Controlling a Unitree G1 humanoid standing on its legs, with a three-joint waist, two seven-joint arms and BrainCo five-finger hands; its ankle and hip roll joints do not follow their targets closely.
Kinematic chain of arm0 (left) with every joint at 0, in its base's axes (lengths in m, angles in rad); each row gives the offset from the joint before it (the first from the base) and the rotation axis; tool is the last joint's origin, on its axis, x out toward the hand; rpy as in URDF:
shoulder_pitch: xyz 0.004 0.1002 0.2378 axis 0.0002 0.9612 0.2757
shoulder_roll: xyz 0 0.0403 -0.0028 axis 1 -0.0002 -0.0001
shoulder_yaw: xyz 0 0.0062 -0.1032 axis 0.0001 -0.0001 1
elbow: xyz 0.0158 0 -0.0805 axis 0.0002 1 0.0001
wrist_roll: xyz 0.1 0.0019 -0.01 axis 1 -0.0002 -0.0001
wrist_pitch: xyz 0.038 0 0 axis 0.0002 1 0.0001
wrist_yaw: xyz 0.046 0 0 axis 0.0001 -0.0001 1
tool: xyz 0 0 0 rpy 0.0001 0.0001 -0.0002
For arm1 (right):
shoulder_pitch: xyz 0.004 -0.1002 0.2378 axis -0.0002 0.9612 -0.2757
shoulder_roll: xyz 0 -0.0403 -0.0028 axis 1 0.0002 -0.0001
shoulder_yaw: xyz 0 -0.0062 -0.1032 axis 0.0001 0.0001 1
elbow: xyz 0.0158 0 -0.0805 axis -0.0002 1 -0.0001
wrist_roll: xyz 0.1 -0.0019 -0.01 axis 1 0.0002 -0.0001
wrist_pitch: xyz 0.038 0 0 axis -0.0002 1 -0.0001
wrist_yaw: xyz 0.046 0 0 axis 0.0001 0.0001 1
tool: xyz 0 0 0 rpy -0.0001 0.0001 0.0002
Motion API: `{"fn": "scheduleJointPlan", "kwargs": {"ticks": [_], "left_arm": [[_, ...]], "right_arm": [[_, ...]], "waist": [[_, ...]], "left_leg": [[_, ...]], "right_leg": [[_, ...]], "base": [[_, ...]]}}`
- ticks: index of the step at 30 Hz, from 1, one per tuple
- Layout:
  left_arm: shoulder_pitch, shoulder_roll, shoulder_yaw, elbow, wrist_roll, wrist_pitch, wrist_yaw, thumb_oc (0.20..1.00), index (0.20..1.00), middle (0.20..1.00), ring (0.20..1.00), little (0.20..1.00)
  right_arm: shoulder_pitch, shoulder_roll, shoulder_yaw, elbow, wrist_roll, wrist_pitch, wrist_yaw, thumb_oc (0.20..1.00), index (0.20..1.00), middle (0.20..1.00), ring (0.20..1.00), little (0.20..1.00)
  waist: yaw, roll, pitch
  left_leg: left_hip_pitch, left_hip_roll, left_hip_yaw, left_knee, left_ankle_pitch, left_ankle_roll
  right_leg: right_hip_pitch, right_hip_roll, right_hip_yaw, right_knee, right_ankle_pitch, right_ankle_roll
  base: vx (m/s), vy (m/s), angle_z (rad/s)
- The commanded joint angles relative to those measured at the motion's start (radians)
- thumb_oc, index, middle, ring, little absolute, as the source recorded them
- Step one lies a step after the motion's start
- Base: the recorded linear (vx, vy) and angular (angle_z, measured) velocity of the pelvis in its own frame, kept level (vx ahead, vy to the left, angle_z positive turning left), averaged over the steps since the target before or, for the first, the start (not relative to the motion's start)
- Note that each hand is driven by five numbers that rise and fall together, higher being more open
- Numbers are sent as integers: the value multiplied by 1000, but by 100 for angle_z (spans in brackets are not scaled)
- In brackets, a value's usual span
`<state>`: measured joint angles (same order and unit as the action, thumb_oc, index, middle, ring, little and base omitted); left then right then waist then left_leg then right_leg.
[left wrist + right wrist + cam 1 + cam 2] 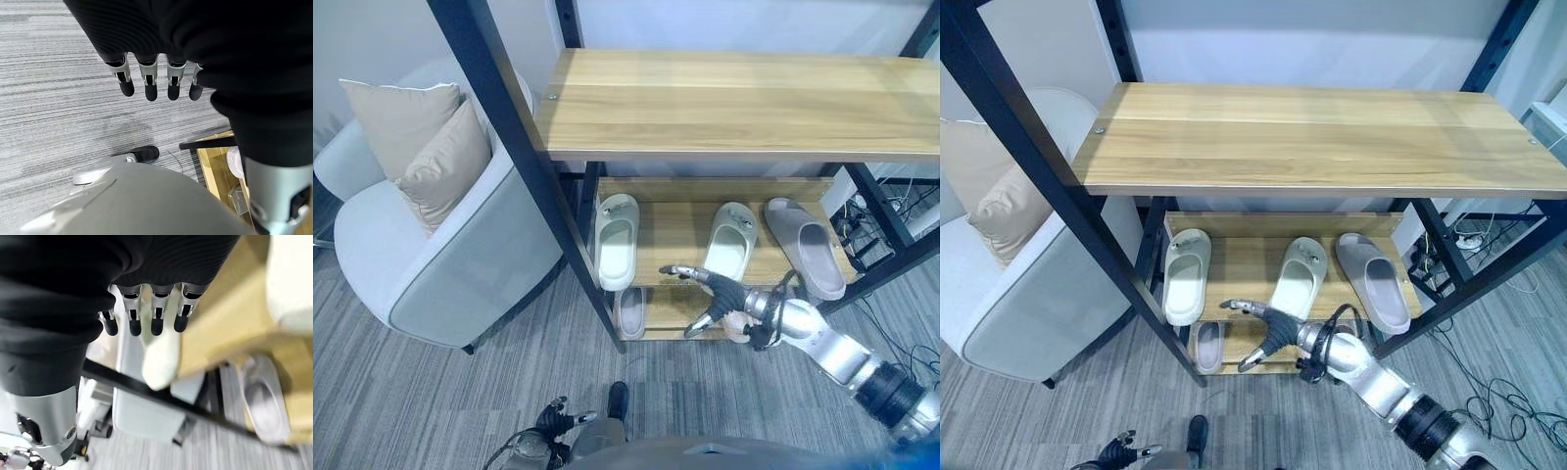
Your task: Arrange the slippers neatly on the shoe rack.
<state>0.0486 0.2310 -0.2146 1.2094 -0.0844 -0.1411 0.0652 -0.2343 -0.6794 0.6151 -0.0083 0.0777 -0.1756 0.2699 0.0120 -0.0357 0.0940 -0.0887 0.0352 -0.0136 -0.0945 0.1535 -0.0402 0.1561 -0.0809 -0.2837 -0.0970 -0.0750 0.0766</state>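
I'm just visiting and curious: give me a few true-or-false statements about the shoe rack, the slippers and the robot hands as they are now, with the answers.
1. Three slippers lie on the middle shelf. True: a white slipper, another white one and a grey slipper.
2. The top shelf holds a pair of slippers. False: it is bare.
3. The right robot hand grips a slipper. False: its fingers are spread open in front of the rack, holding nothing.
4. A grey slipper sits on the bottom shelf. True.
5. The armchair beside the rack carries two cushions. True.
6. The left robot hand rests on the rack. False: it hangs over the carpet.
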Motion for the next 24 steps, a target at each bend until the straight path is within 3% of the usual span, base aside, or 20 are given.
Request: {"fn": "scheduleJointPlan", "kwargs": {"ticks": [1,6,9,24], "left_arm": [[-65,-27,6,77,19,-30,-11,1000,1000,1000,1000,1000],[-45,-43,22,58,17,-30,-3,1000,1000,1000,1000,1000],[-39,-39,2,46,33,-32,1,1000,1000,1000,1000,1000],[-80,-17,-58,25,20,-47,37,1000,1000,1000,1000,1000]], "right_arm": [[28,15,-108,-25,-10,-83,-108,1000,1000,1000,1000,1000],[25,-2,-281,89,-342,-68,-351,1000,1000,1000,1000,1000],[-3,-10,-341,200,-448,-21,-457,1000,1000,1000,1000,1000],[-224,28,-281,498,-462,55,-603,1000,1000,1000,1000,1000]], "waist": [[11,-1,2],[17,2,1],[26,5,9],[54,14,49]], "left_leg": [[58,18,2,7,-129,-40],[59,19,8,7,-134,-34],[49,13,1,7,-131,-33],[-41,-10,-16,7,-113,-32]], "right_leg": [[-43,-15,-11,10,11,57],[-46,-14,-5,10,11,60],[-50,-15,-15,10,11,61],[-122,-31,-23,10,19,68]], "base": [[39,3,-1],[36,-4,-4],[0,0,0],[17,17,6]]}}
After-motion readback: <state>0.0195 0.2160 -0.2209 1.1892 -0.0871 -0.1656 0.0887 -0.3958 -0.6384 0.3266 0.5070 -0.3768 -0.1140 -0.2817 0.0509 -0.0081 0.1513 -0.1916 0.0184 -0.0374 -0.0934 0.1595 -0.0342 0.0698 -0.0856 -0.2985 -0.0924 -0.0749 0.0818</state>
